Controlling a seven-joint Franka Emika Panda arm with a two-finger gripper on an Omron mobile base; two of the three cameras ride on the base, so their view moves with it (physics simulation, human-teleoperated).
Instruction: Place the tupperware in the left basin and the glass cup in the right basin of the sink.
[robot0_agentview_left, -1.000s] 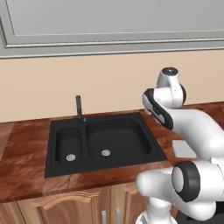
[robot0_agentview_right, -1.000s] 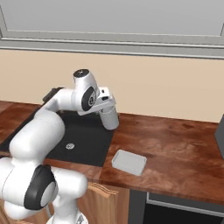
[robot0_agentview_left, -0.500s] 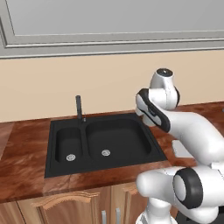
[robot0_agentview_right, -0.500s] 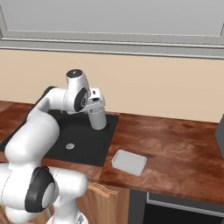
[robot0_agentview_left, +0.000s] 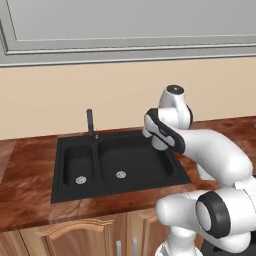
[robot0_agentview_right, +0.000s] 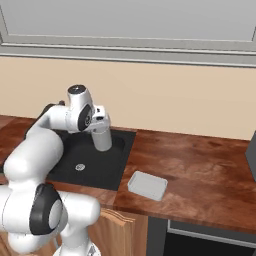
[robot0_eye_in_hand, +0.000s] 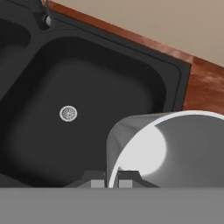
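My hand (robot0_agentview_right: 101, 131) pinches the rim of the glass cup (robot0_agentview_right: 102, 137), which hangs upright over the right basin (robot0_agentview_left: 135, 159), near its 3 o'clock wall. I should carry it toward the drain (robot0_eye_in_hand: 68, 113) at my 10 o'clock, lower it straight until the base touches, then let go. The tupperware (robot0_agentview_right: 147, 185) waits on the tabletop (robot0_agentview_right: 195, 170).

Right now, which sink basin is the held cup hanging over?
The right basin, the wider compartment. The hand holds the glass cup above it; the narrower left basin lies beyond the divider, by the faucet.
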